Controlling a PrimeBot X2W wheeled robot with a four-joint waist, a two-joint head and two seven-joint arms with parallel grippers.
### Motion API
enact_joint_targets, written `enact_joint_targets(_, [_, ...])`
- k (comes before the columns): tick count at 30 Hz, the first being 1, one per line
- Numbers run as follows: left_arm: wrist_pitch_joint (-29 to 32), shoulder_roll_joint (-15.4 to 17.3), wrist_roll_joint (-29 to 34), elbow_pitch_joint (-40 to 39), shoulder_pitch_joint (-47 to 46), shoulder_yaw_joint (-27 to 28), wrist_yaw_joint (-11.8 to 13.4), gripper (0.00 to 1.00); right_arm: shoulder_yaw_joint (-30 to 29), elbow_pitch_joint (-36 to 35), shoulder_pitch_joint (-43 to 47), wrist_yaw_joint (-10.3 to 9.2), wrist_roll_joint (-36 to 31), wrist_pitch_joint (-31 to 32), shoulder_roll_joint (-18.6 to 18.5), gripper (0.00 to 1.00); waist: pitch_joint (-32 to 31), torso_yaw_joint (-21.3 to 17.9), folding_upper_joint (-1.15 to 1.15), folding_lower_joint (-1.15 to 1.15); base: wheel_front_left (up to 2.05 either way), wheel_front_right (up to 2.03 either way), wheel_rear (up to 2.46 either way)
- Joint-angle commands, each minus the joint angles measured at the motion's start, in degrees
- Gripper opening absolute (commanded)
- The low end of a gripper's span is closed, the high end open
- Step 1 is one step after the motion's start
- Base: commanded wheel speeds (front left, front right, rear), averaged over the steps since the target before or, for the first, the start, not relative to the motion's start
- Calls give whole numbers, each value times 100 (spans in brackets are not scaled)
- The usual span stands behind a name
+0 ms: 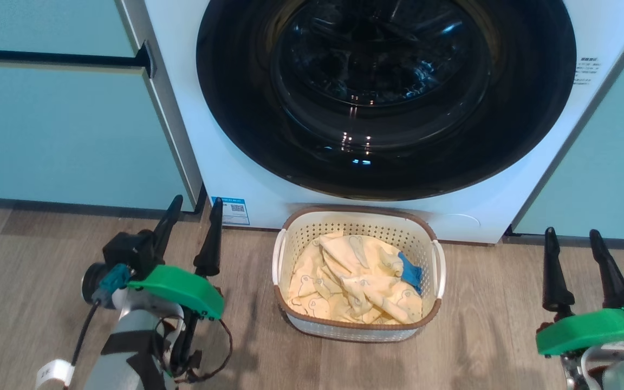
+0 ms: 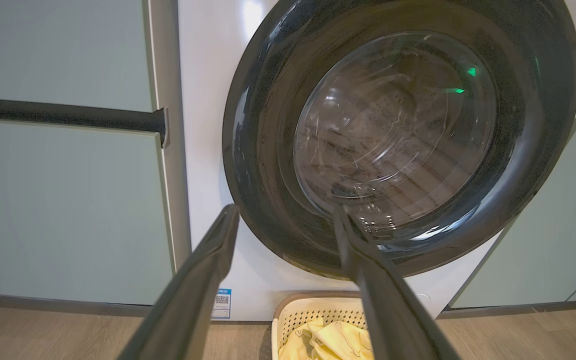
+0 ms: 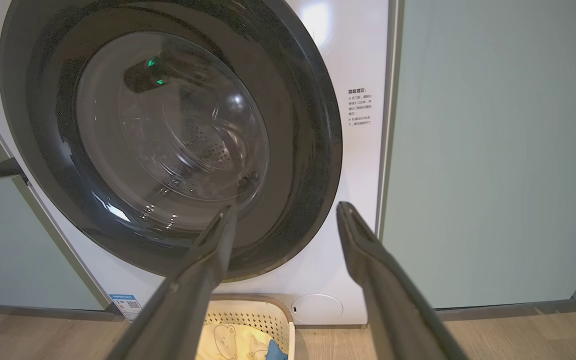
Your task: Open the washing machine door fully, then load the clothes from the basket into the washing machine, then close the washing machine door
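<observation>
Washing machine door is sitting shut, flush against the white front of the washing machine, its glossy black rim circling the bulging glass window. Through the glass, the perforated drum is showing dimly in both wrist views. Right below the door, the basket is standing on the wooden floor, its far rim lying close to the foot of the machine. Inside it, the clothes are lying in a loose crumpled heap of pale yellow, with a blue trim piece peeking out at the side nearer the robot's right.

Both arms are hanging low, one on each side of the basket and well apart from it. The left hand is pointing toward the small blue sticker at the machine's lower corner, its two dark fingers spread wide and holding nothing. The right hand is hovering over the floor, likewise gaping open and empty. Pale teal cabinets are flanking the machine on either side.
</observation>
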Motion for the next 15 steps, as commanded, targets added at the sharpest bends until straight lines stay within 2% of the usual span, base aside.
enact_joint_targets(1, [-60, 87, -29, -162, -271, 185, -4, 100, 139, -160, -253, 0, -29, -69, -103, 100, 6, 0, 0, 0, -5, 17, -12])
enact_joint_targets(8, [-60, 82, -87, -157, -280, 151, -4, 100, 173, -159, -267, 0, -26, -69, -103, 100, 31, -4, 0, 0, 1, 74, -75])
enact_joint_targets(15, [-60, 85, -118, -185, -291, 139, -4, 100, 213, -134, -282, 0, -17, -69, -103, 100, 61, -13, 0, 0, 62, 123, -185])
